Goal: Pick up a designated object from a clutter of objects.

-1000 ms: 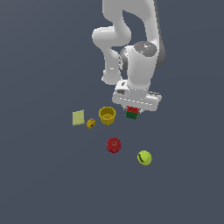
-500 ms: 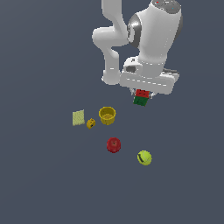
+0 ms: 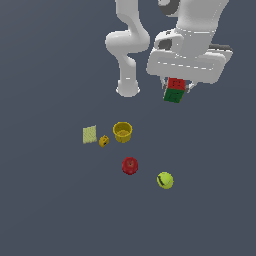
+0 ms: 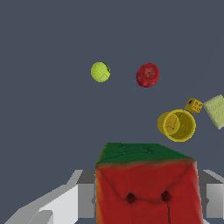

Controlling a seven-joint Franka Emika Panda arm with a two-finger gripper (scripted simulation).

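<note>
My gripper point(image 3: 176, 91) is shut on the red-green cube point(image 3: 175, 90) and holds it high above the floor, up and toward the exterior view's right of the other items. In the wrist view the cube point(image 4: 146, 183) fills the space between the grey fingers point(image 4: 65, 199), red face toward the camera and green face beyond it. Below lie the yellow cup point(image 3: 122, 132), the red apple point(image 3: 130, 165), the tennis ball point(image 3: 165, 180), the pale yellow flat square point(image 3: 89, 134) and the small yellow-orange block point(image 3: 104, 141).
The arm's white base point(image 3: 127, 89) stands behind the clutter. The wrist view also shows the cup point(image 4: 176, 125), apple point(image 4: 147, 75), tennis ball point(image 4: 100, 71), block point(image 4: 194, 105) and flat square point(image 4: 215, 110) on the dark grey floor.
The gripper has risen with the red-green cube and moved toward the exterior view's right, away from the cup. The other items have not moved.
</note>
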